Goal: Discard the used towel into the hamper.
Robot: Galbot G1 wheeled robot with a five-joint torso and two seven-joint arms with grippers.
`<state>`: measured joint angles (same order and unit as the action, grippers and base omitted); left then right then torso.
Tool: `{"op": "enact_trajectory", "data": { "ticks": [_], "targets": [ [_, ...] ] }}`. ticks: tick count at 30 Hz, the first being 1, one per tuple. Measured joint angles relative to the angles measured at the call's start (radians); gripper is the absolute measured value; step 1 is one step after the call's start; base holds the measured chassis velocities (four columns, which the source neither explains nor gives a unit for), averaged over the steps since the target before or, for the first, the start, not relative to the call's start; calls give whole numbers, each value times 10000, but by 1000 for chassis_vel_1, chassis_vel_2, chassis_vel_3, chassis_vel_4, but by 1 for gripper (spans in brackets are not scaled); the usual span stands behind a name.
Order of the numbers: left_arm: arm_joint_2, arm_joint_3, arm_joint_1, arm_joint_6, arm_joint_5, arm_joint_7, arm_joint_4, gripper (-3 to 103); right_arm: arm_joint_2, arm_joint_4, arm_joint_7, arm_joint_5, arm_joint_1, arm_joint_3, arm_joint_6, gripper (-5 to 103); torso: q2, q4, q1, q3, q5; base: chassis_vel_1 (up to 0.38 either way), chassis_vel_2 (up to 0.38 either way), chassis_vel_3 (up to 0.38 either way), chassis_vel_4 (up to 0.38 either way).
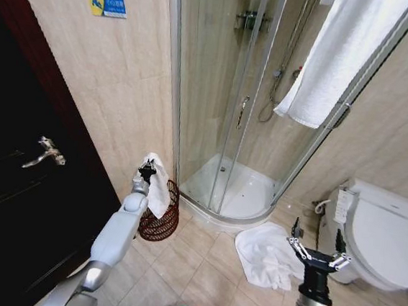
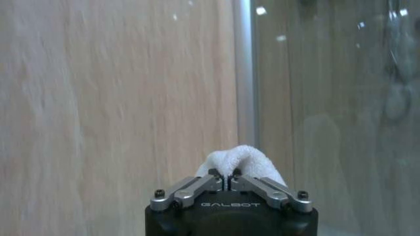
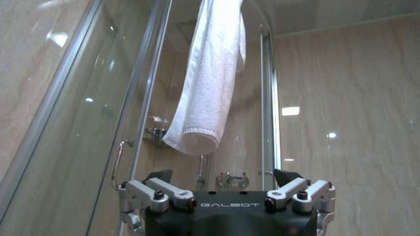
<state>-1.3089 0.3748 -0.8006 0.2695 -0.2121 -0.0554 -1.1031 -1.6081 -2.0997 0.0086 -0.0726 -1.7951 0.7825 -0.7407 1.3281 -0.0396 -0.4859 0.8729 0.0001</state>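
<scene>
Three white towels show. At the left, the left gripper (image 1: 148,167) has its fingers clamped on one small used towel (image 1: 159,185), which hangs over the wicker hamper (image 1: 161,225) standing against the tiled wall; whether anything lies inside the hamper I cannot tell. A second towel (image 1: 270,255) lies crumpled on the floor by the shower tray. A third, a hanging towel (image 1: 343,54), drapes over the shower enclosure. At the right, the right gripper (image 1: 316,252) hovers with fingers spread wide, holding nothing, beside the toilet (image 1: 384,232).

Glass shower stall (image 1: 223,104) centre; toilet (image 1: 384,235) right; dark door (image 1: 11,199) left.
</scene>
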Motion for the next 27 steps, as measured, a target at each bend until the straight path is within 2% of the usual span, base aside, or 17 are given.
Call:
{"op": "enact_trajectory", "data": {
  "ticks": [4, 8, 15, 18, 27],
  "targets": [
    [-203, -8, -127, 579, 402, 218, 1112, 2, 0, 24, -4, -26, -29, 67, -29, 100, 0, 2, 0, 0, -2, 0, 0, 0, 0],
    [-242, -15, -214, 704, 509, 327, 1461, 2, 0, 43, -5, -52, -36, 105, -43, 100, 0, -1, 0, 0, -1, 0, 0, 0, 0],
    [-209, -50, 120, 627, 478, 291, 1563, 2, 1, 49, -5, -73, 0, 110, -39, 100, 0, 1, 0, 0, 0, 0, 0, 0, 0],
    [-137, -99, 829, 472, 215, 44, 1452, 2, 1, 15, 6, -120, -6, 136, -31, 100, 0, 2, -1, 1, -2, 0, 0, 0, 0],
    [26, -23, 1835, 358, -216, -263, 1300, 2, 0, -25, 11, -196, -45, 268, -41, 100, 0, 2, -1, 0, 0, 0, 0, 0, 0]
  ]
}}
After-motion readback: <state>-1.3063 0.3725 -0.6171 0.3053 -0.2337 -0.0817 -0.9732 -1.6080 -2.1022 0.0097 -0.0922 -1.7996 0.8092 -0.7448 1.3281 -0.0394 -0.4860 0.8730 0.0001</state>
